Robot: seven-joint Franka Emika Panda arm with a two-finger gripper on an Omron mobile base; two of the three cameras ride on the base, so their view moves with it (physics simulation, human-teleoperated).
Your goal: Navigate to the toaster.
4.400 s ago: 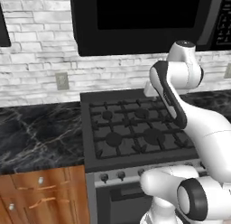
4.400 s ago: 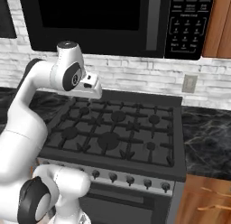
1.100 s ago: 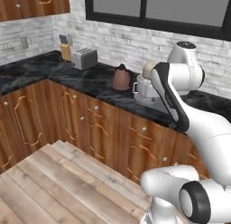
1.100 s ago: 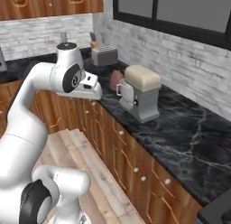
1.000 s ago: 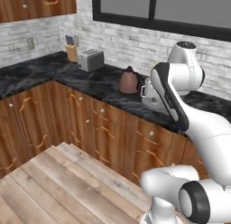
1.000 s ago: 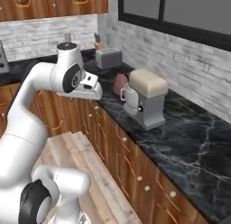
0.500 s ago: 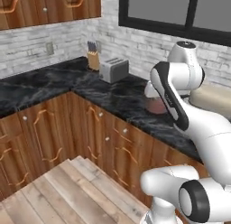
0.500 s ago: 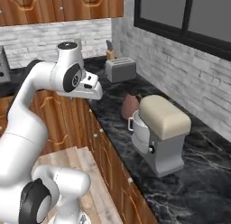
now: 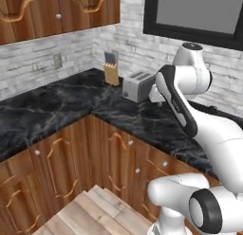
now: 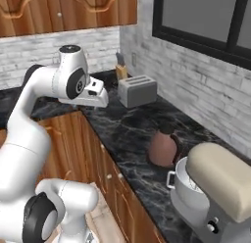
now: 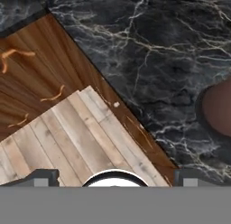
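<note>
The silver-grey toaster (image 9: 136,86) stands on the black marble counter (image 9: 71,103) near the inner corner, under the window; in the right base view the toaster (image 10: 137,90) lies ahead and slightly right of my hand. My gripper (image 10: 97,98) hovers over the counter's front edge, well short of the toaster and touching nothing. In the hand view its two dark fingertips (image 11: 43,176) sit wide apart, so the gripper (image 11: 116,178) is open and empty above the wooden floor and counter edge.
A tan knife block (image 9: 112,73) stands just left of the toaster. A brown kettle (image 10: 163,148) and a cream-topped stand mixer (image 10: 215,188) sit farther right along the counter. Wooden cabinets (image 9: 114,158) run below, with plank floor (image 9: 95,215) in front.
The whole scene has shifted as the base drove: the toaster and knife block now appear larger and nearer the middle. The arm's pose is unchanged.
</note>
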